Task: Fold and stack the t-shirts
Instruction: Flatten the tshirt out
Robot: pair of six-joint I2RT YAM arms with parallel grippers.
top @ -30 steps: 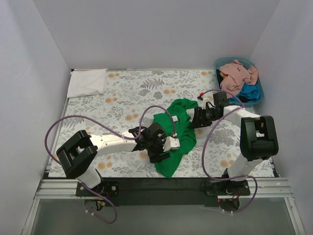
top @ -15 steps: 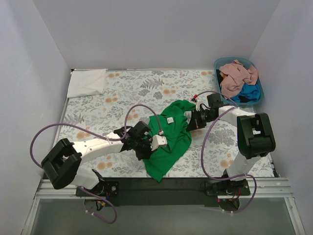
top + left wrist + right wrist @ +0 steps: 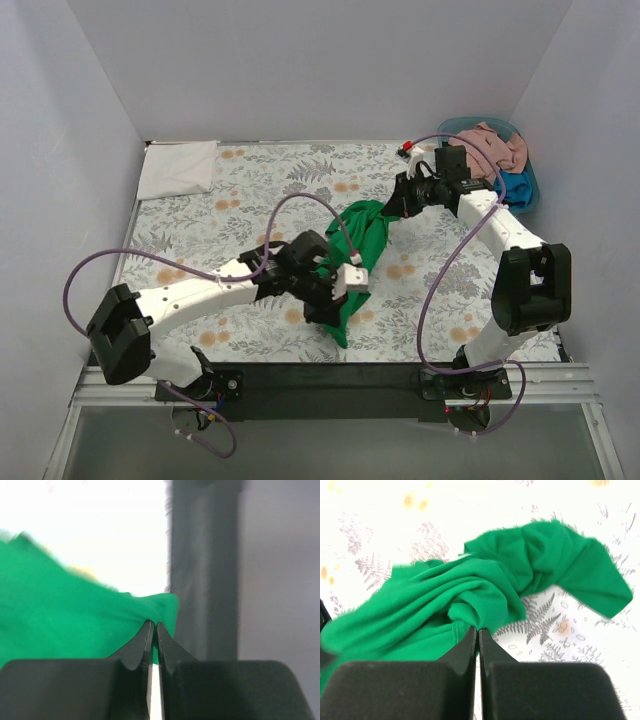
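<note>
A floral-patterned table covering fills the middle. At two o'clock a blue plastic tub sits at its far corner. A black mounting strip runs along six o'clock. Plain white walls enclose three sides.

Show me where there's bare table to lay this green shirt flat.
Widest bare table covering lies far-centre, between the white shirt and the right gripper. Another patch sits near-right, between the green shirt and the right arm's base. Crowded: centre, around the left gripper.

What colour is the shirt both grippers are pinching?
The shirt is bright green, clearest in the right wrist view.
</note>
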